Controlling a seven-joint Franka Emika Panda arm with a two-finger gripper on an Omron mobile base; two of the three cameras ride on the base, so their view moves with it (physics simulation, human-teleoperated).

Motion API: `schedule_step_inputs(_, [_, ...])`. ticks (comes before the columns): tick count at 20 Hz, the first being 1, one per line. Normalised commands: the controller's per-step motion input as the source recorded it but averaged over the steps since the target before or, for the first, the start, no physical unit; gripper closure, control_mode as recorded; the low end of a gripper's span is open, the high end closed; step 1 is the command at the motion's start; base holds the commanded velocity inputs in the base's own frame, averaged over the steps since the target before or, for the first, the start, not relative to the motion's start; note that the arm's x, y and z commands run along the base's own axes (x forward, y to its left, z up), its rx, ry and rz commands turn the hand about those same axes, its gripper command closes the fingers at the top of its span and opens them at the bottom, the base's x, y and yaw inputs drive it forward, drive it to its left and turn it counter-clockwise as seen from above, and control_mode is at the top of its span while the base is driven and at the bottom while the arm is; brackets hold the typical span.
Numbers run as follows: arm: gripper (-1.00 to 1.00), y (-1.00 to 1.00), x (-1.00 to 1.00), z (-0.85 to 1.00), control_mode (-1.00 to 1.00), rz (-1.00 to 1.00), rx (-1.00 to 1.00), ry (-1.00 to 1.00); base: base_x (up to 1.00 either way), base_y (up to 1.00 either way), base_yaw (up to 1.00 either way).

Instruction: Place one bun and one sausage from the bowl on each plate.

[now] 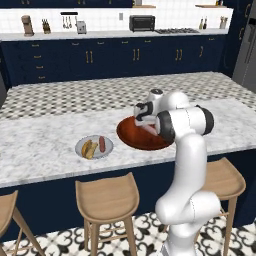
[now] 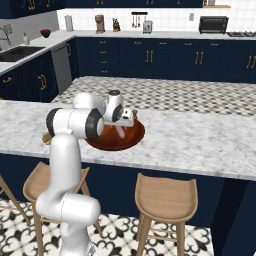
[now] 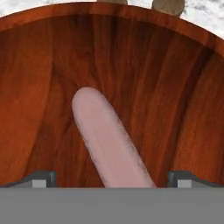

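The gripper point(image 3: 111, 183) hangs low inside the bowl point(image 3: 39, 87), its 2 fingertips point(image 3: 41, 179) spread wide at either edge of the hand view, pinching nothing. Between them lies 1 pale pink sausage point(image 3: 107, 140), running diagonally across the bowl's dark orange-red, wood-grained floor, with its rounded end pointing toward the far rim. The tips stand clear on either side of it; whether they touch the bowl floor, I cannot tell.

From the left base view, the gripper point(image 1: 146, 125) sits over the bowl point(image 1: 131, 136) on the marble island counter point(image 1: 45, 140), and the sausage point(image 1: 149, 130) shows just under the hand. To the left of the bowl, apart from it, a grey plate point(image 1: 94, 147) carries 1 bun point(image 1: 89, 148) and 1 reddish sausage point(image 1: 102, 144) side by side.

From the right base view, the bowl point(image 2: 131, 137) lies just beyond the arm's elbow, with the gripper point(image 2: 122, 125) over its middle. 3 wooden stools point(image 1: 106, 197) stand along the near side of the counter.
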Motion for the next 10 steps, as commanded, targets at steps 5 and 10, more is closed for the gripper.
schedule_step_inputs(5, [-1.0, -0.02, 0.08, -0.33, -1.0, 0.03, -0.03, 0.0, 0.0, 0.0, 0.0])
schedule_step_inputs(10, [-1.0, 0.0, 0.0, -0.36, -1.0, 0.03, -0.03, 0.0, 0.0, 0.0, 0.0])
